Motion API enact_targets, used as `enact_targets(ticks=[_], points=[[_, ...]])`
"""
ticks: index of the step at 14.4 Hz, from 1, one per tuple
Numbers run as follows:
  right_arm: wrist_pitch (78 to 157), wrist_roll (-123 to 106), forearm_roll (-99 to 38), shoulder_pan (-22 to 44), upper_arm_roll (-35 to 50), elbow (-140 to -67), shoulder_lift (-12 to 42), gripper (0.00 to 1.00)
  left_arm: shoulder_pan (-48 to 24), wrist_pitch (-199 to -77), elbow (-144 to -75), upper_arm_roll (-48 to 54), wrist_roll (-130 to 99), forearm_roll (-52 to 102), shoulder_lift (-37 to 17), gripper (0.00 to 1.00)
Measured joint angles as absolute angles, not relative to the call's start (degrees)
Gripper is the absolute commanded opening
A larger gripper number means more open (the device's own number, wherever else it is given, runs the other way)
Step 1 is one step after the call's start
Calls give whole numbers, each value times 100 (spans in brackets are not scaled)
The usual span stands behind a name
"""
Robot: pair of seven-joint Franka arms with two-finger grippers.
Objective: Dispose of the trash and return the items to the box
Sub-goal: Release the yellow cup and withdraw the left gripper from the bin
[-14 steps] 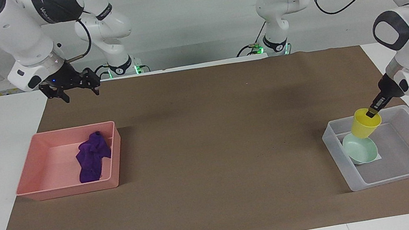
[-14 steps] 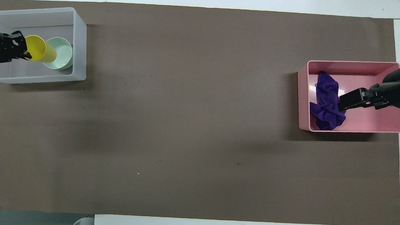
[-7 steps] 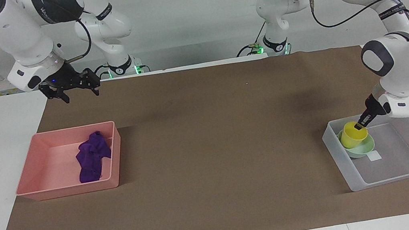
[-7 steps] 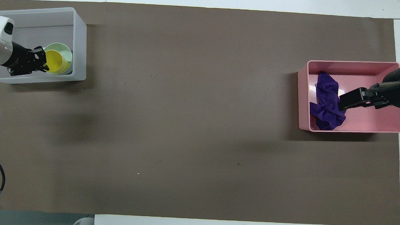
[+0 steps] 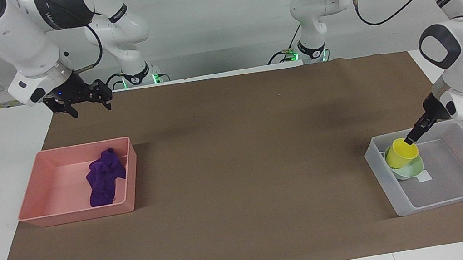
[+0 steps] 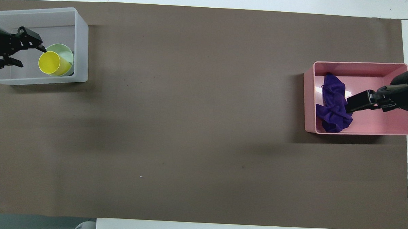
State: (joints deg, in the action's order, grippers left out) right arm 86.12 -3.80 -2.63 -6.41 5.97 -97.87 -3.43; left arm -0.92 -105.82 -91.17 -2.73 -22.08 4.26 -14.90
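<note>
The yellow cup [image 5: 400,153] stands tilted in the mint-green bowl [image 5: 409,169] inside the clear plastic box [image 5: 453,198], at the left arm's end of the table. My left gripper [image 5: 413,136] is open just above the cup's rim and holds nothing. In the overhead view its fingers [image 6: 39,47] stand spread beside the cup [image 6: 50,63] and bowl [image 6: 66,52], over the box [image 6: 81,49]. The purple rag [image 5: 103,179] lies in the pink tray [image 5: 53,179]. My right gripper [image 5: 87,103] is open, raised over the tray.
A brown mat [image 5: 242,169] covers the table between the tray and the box. A white label [image 5: 424,177] lies on the box's bottom beside the bowl. In the overhead view the right gripper [image 6: 352,104] covers part of the rag [image 6: 331,98] and tray [image 6: 387,126].
My left gripper lowered the yellow cup into the bowl, then opened, let go and drew back a little. The right arm barely moved.
</note>
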Motion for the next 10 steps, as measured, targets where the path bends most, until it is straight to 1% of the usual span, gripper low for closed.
enact_targets(ticks=[2, 7, 10], points=[[8712, -380, -266, -638, 597, -9837, -351, 99, -263, -10092, -9011, -248, -1841, 134, -1176, 100], [8837, -393, -267, -638, 597, -10045, -424, 99, -566, -9212, -9004, -233, -901, 66, -180, 100], [8837, -397, -276, -638, 597, -10067, -455, 99, -605, -8911, -9045, -229, -748, 65, 143, 100]])
